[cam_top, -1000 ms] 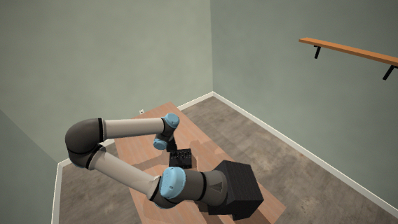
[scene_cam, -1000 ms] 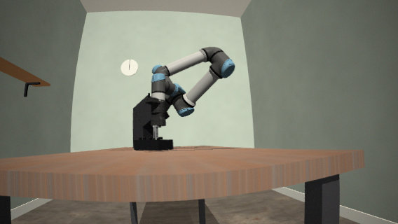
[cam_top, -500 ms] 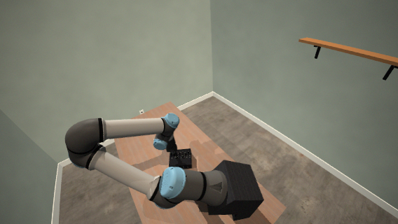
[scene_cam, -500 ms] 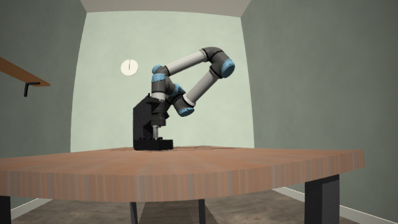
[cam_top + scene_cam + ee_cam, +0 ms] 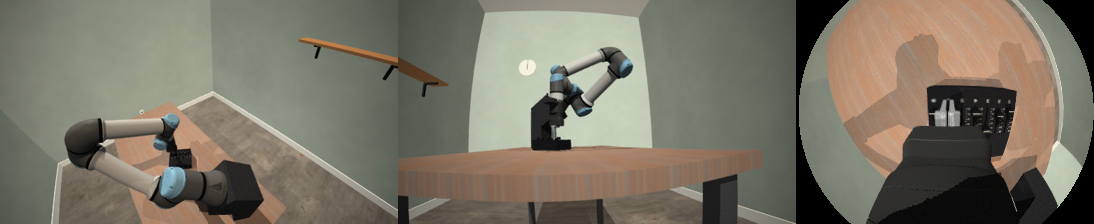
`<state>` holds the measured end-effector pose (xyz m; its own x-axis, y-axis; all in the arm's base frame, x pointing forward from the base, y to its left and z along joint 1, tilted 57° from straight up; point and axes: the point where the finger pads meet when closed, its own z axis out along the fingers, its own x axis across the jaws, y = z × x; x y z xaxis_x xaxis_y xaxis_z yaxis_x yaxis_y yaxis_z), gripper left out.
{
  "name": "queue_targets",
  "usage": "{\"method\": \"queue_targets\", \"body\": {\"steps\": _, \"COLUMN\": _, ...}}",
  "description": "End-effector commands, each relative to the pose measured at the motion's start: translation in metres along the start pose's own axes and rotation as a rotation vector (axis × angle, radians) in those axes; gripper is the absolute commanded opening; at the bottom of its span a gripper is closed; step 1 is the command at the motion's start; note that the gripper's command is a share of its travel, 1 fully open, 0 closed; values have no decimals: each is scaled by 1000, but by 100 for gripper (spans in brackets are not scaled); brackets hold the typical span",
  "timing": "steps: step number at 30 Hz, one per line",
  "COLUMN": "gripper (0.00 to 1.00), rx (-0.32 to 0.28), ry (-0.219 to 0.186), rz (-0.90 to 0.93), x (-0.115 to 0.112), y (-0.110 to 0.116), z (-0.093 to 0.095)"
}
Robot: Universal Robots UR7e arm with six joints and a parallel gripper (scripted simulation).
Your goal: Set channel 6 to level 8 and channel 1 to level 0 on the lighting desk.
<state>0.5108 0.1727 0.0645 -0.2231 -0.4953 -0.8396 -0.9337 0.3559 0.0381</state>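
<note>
Now your gripper [image 5: 945, 113] sits fully closed on nothing, mid-frame over the desk [image 5: 996, 99]. Faders likely slide stiffly; push the cap's side.

Soft even light, arm shadows on the table [image 5: 876, 63], perhaps fisheye-warped edges

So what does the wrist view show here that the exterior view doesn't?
Only the wrist view shows the lighting desk's face: its row of faders, with the shut tool over the left end and arm shadows on the table. Only the exterior view shows the whole arm folded above its black pedestal, a round wall clock, a wall shelf and the table legs. Both show the desk on the wooden table.
</note>
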Motion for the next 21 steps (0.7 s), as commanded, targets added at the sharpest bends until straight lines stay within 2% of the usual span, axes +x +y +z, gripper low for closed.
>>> {"method": "queue_targets", "body": {"steps": 1, "gripper": 0, "rx": 1, "ry": 0, "rz": 0, "x": 0, "y": 1, "z": 0}}
{"method": "queue_targets", "body": {"steps": 21, "gripper": 0, "rx": 1, "ry": 0, "rz": 0, "x": 0, "y": 11, "z": 0}}
